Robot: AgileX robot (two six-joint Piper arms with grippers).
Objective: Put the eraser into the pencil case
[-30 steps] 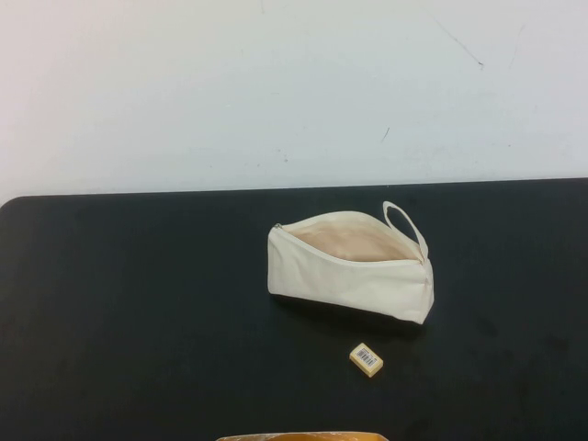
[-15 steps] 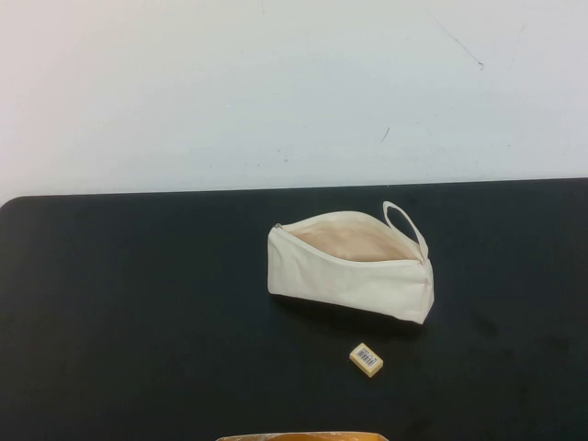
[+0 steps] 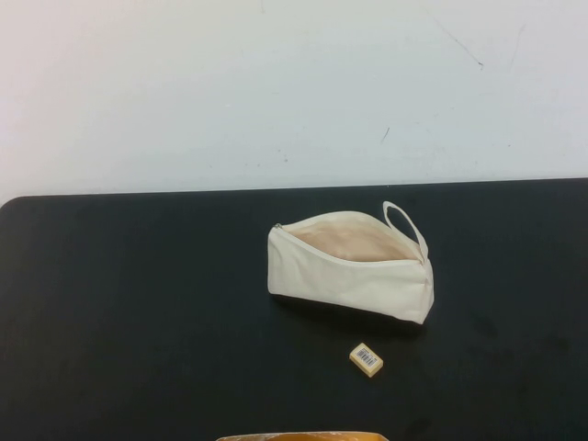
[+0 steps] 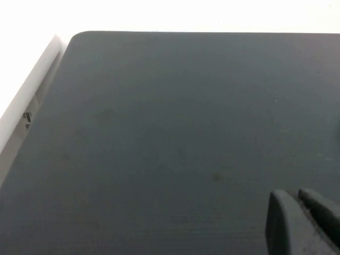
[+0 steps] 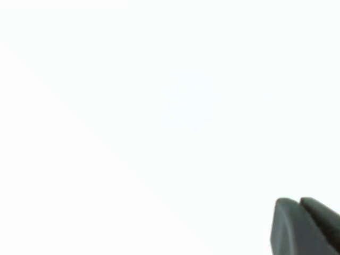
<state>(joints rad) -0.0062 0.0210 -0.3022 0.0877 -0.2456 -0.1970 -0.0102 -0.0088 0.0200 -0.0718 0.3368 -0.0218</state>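
The cream-white pencil case [image 3: 349,266] lies on the black table [image 3: 138,294] right of centre, unzipped, with its tan lining showing and a loop strap [image 3: 404,225] at its right end. The small cream-yellow eraser [image 3: 367,359] with a barcode label lies on the table just in front of the case, apart from it. Neither arm shows in the high view. My left gripper [image 4: 297,197] is shut and empty over bare table far from the rounded corner. My right gripper [image 5: 299,203] is shut and empty against a plain white background.
A white wall [image 3: 294,83] rises behind the table's far edge. An orange-brown edge [image 3: 303,436] shows at the very bottom of the high view. The table's rounded corner and a white border [image 4: 32,95] show in the left wrist view.
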